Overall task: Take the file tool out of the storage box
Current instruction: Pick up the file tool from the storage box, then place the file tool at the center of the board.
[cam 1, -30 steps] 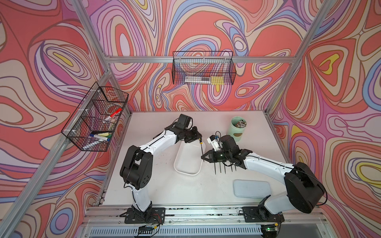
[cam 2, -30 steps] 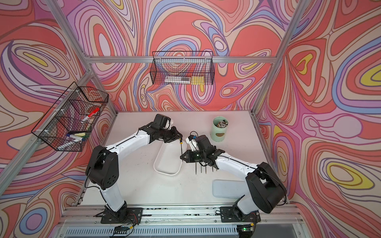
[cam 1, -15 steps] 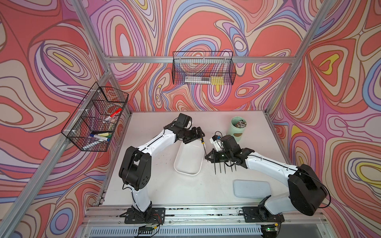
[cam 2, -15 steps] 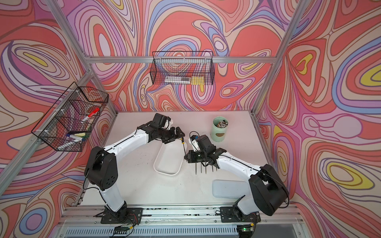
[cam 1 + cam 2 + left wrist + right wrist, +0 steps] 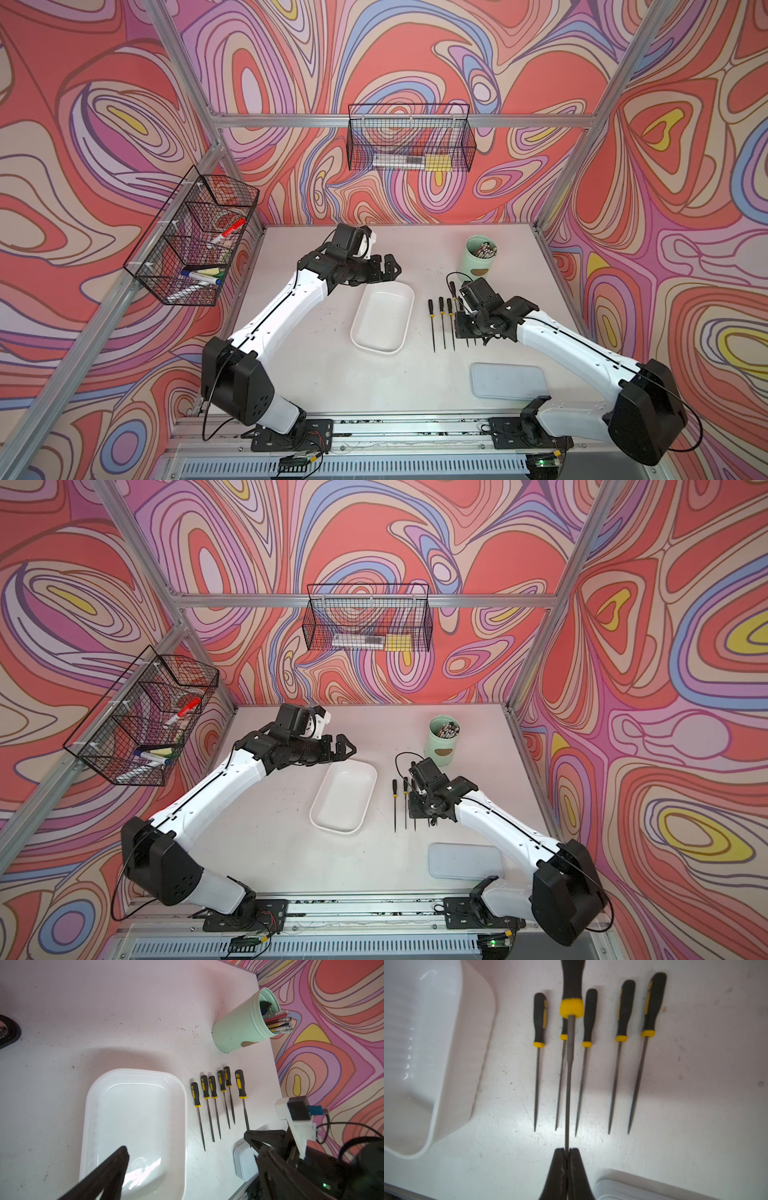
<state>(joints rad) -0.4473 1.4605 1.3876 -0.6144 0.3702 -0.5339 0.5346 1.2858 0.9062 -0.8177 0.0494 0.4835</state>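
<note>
Left gripper (image 5: 390, 270): jaws spread wide, gripping nothing, hovering over far end of storage box (image 5: 382, 316). Right gripper (image 5: 566, 1152): jaws clenched on file tool (image 5: 568, 1084), on the shaft near its tip. It's out of the box, raised over row of five files (image 5: 590, 1016) on desk (image 5: 316, 374), right of box. Handle end cut off in wrist view; right arm hides part of row in both top views.

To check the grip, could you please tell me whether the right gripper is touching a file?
Touching: the right wrist view shows the right gripper clamping the file by its shaft.
</note>
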